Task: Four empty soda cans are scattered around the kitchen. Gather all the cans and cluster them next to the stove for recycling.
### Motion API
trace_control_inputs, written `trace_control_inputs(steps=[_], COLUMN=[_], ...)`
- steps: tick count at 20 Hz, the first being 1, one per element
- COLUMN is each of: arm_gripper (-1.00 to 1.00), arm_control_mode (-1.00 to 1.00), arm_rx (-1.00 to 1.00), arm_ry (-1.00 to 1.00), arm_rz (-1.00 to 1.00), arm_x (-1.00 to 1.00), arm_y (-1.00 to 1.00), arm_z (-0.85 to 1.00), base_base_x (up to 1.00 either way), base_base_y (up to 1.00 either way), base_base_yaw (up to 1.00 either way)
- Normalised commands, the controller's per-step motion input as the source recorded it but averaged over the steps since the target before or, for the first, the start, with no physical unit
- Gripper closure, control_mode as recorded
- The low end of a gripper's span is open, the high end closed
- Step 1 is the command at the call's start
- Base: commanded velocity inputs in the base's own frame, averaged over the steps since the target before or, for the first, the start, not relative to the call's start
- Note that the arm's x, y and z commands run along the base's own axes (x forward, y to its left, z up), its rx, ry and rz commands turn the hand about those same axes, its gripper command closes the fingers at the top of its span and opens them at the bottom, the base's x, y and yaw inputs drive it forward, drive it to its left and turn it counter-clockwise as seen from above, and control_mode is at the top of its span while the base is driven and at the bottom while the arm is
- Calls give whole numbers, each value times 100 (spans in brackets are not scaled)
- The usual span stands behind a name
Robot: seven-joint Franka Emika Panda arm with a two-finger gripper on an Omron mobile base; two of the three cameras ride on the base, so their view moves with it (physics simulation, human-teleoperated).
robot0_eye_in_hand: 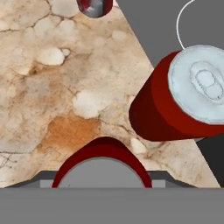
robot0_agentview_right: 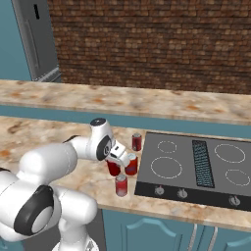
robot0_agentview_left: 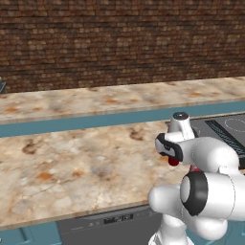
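We have the arm bent low over the worktop [robot0_agentview_right: 59, 135], just left of the stove [robot0_agentview_right: 196, 164], and the gripper [robot0_agentview_right: 116, 158] comes down on a soda can [robot0_agentview_right: 113, 168] whose red rim and silver top fill the bottom of the hand view between the jaws; we judge the jaws closed on this can, since it sits right under the hand and the jaws are not spread wide. Three other cans stand close by: one [robot0_agentview_right: 131, 164] touching or almost touching the stove's left edge, one [robot0_agentview_right: 137, 141] further back along that edge, and one [robot0_agentview_right: 121, 185] nearer the front of the worktop. We place them here because the task wants the cans clustered by the stove, so this looks like the last can being set down.
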Motion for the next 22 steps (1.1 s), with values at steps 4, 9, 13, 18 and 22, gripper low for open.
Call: trace_control_inputs(steps=[4,9,13,18,22], arm_gripper=[-100,-100,-100,-100,-100], arm_control_mode=[-100,-100,-100,-100,-100], arm_rx=[0,0,0,0,3], arm_ry=[0,0,0,-3,-6], arm_rz=[0,0,0,0,4], arm_x=[0,-2,0,-27,-99], arm_y=[0,0,0,0,0], arm_z=[0,6,30,57,27], base_base_x=[0,0,0,0,0], base_base_y=[0,0,0,0,0], base_base_yaw=[0,0,0,0,0])
